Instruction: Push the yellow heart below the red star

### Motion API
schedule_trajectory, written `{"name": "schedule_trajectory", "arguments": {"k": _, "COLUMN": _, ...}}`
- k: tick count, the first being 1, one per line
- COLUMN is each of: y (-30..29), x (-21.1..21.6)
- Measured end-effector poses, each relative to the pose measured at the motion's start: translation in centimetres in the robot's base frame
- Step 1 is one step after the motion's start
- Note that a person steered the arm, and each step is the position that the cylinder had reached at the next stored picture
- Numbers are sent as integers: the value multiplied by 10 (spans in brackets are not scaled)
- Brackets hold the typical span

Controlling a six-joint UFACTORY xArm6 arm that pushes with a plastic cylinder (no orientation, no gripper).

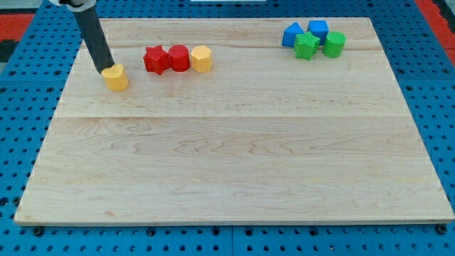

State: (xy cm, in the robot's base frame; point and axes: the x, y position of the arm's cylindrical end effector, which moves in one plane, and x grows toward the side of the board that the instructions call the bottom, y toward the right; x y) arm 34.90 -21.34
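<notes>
The yellow heart (115,77) sits near the board's (234,178) upper left, left of the red star (156,60). My tip (103,70) (a bare rod, holding nothing) touches the heart's upper-left edge.

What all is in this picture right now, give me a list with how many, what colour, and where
yellow heart: one, yellow, upper left of the board, apart from the red blocks
red star: one, red, top left, left end of a row of three
red block: one, red, rounded shape, middle of that row
yellow block: one, yellow, right end of that row
blue blocks: two, blue, top right, one at, one at
green blocks: two, green, just below the blue ones, at and
wooden board: one, light wood, fills the view
blue perforated surface: one, blue, around the board
my tip: one dark rod, at the yellow heart's upper left edge
</notes>
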Motion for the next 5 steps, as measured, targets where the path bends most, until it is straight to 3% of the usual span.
{"name": "schedule_trajectory", "arguments": {"k": 2, "y": -17, "x": 23}}
{"name": "schedule_trajectory", "arguments": {"k": 5, "y": 18, "x": 24}}
